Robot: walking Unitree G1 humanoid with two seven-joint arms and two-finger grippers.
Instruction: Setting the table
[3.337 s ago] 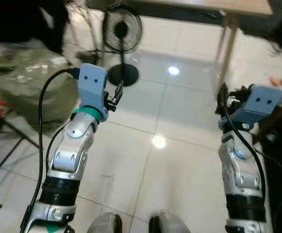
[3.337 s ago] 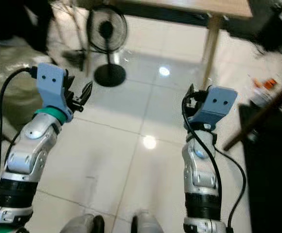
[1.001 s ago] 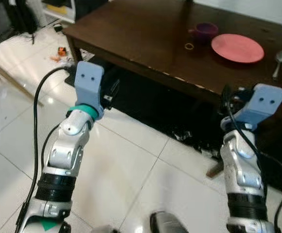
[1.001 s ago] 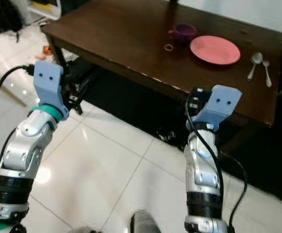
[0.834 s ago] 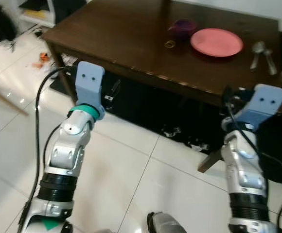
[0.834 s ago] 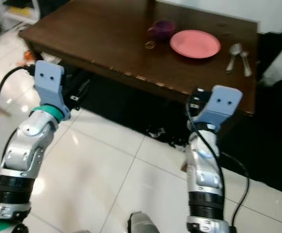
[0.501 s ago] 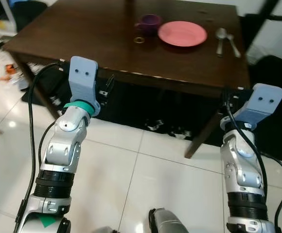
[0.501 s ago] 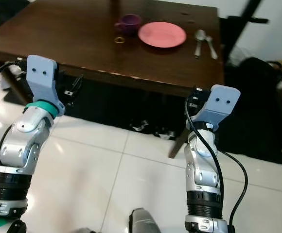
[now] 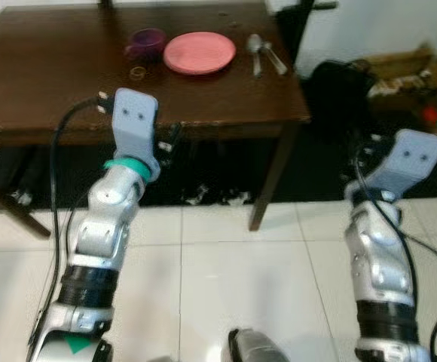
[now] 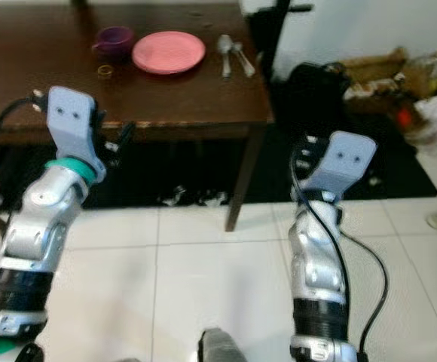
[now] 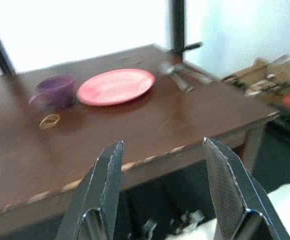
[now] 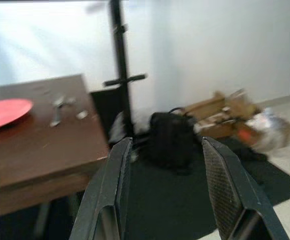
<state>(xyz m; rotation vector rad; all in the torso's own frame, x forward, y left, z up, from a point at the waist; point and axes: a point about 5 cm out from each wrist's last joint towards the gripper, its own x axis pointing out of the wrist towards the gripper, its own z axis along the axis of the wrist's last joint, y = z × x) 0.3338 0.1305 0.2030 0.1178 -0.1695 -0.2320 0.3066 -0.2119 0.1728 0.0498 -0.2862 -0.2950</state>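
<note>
A dark brown table (image 9: 226,98) stands ahead of me. Toward its far side sit a purple cup (image 9: 146,39), a pink plate (image 9: 199,53), two spoons (image 9: 262,53) and a small ring (image 9: 137,72). My left gripper (image 11: 161,145) is raised in front of the table's near edge, open and empty; its wrist view looks across at the plate (image 11: 116,86), the cup (image 11: 55,91) and the spoons (image 11: 180,75). My right gripper (image 12: 166,142) is open and empty, held up to the right of the table's corner.
White tiled floor (image 9: 241,279) lies between me and the table. A black mat (image 10: 399,177) is on the right, with a black bag (image 12: 172,137), a black stand pole (image 12: 120,50) and boxes and clutter (image 10: 399,83). Small debris (image 9: 218,197) lies under the table.
The whole view has swung: the table now sits to the left, and the bag and clutter on the right have come into sight. Both arms hold the same raised pose.
</note>
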